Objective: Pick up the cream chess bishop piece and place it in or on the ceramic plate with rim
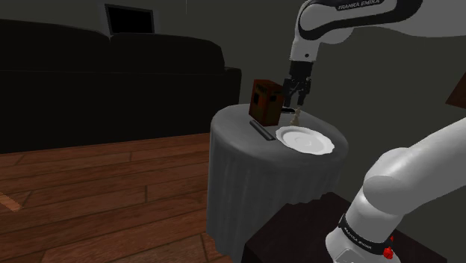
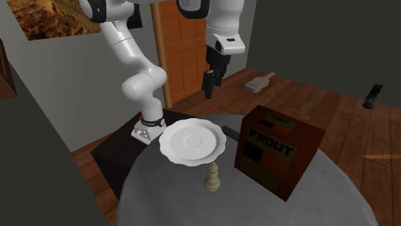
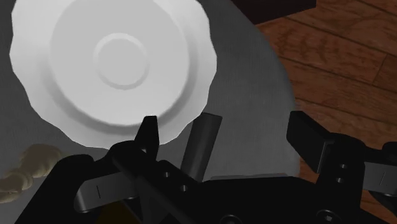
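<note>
The cream chess bishop (image 2: 213, 178) stands upright on the grey-draped round table (image 2: 193, 205), between the white scallop-rimmed plate (image 2: 168, 146) and a brown box. In the shoulder view the bishop (image 1: 297, 115) stands just behind the plate (image 1: 325, 146). My black gripper (image 2: 209, 83) hangs open in the air above the table, holding nothing. In the shoulder view the gripper (image 1: 293, 94) hovers right above the bishop. In the wrist view the gripper (image 3: 226, 130) looks down on the plate (image 3: 191, 83), with the bishop (image 3: 25, 170) off beyond one finger.
A brown box (image 2: 277, 151) lettered FROUT stands close beside the bishop. A thin dark bar (image 1: 261, 131) lies on the table next to the plate. A black sofa (image 1: 112, 75) stands behind, on a wooden floor (image 1: 89, 194). The dark stand (image 2: 115, 151) is beside the table.
</note>
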